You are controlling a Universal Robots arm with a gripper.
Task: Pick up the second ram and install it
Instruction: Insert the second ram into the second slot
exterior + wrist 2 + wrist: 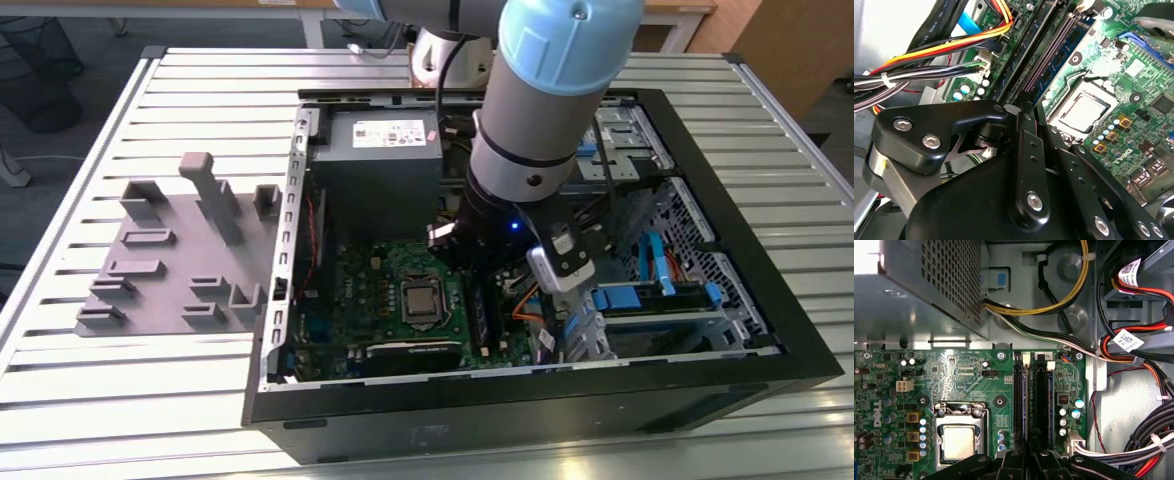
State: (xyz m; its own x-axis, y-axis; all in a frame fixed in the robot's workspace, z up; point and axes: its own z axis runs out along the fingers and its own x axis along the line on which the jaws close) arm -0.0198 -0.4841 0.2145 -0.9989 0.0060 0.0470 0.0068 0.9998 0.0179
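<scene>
In the exterior view I have the gripper [470, 262] low over the slots [483, 312] near the board's right edge. In both wrist views, the fingers [1030, 460] look clenched on the ram [1030, 112], its length along the slots.

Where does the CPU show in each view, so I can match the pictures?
Exterior view: CPU mid-motherboard, to the exterior view's left of the arm.
First wrist view: CPU a bare silver square in its socket on the green board.
Second wrist view: CPU the same silver square, seen at a slant.
Shared landmark: the long black RAM slots run alongside it.
</scene>
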